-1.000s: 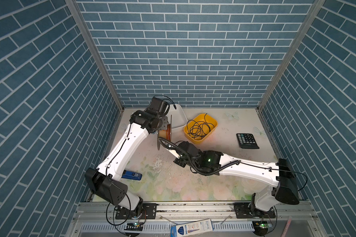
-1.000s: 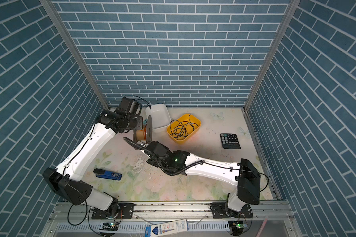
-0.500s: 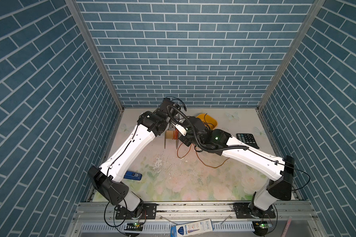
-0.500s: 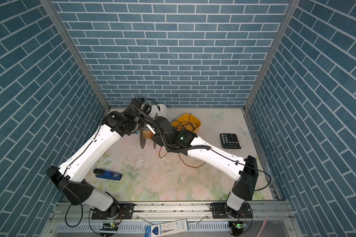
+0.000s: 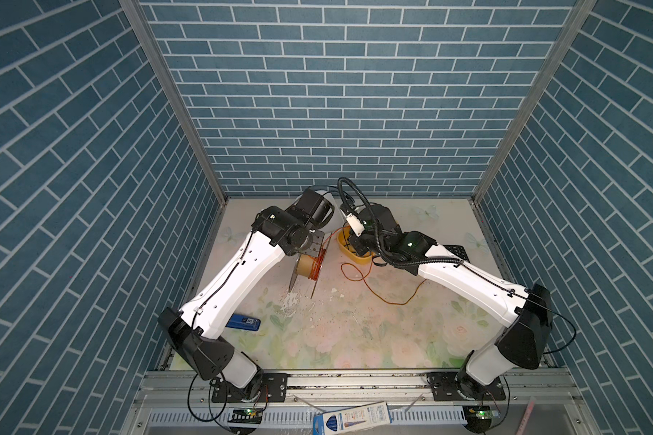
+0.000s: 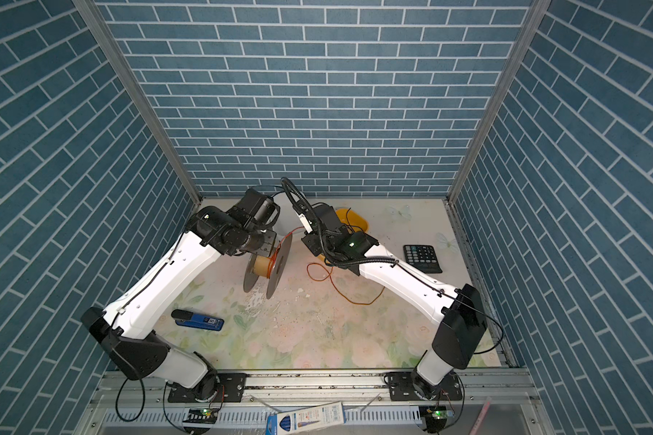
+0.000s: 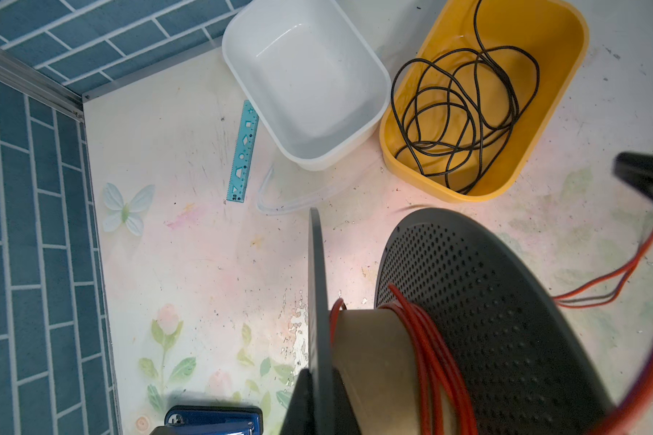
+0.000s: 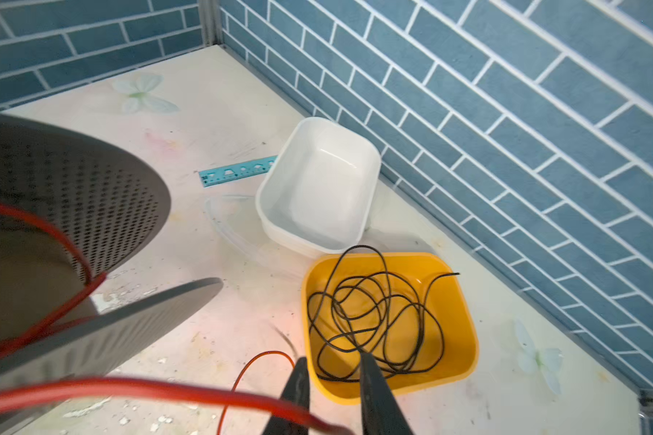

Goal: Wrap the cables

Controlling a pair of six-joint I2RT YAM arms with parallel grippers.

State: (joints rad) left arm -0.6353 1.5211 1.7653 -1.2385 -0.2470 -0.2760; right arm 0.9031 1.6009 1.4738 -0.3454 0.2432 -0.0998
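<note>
The cable is a thin orange wire. A few turns (image 7: 430, 357) sit wound on a grey two-flange spool (image 5: 310, 265) (image 6: 268, 265), and the rest trails in loose loops (image 5: 385, 297) (image 6: 355, 299) over the floral mat. My left gripper (image 7: 319, 380) is shut on the spool's thin flange and holds the spool tilted above the mat. My right gripper (image 8: 334, 373) hovers at the yellow tub's near edge. Its fingers stand apart with nothing between their tips. A blurred orange strand (image 8: 129, 388) crosses close to their base.
The yellow tub (image 7: 411, 165) (image 8: 393, 388) holds a black wire tangle (image 8: 370, 312). Beside it stands a white tub (image 7: 306, 75) (image 8: 317, 188), with a teal ruler (image 7: 243, 150) next to it. A calculator (image 6: 422, 258) lies at the right and a blue stapler (image 6: 198, 320) at the front left.
My right arm moved from beside the spool to the yellow tub, and its jaws have parted. The left arm carried the spool a little toward the middle.
</note>
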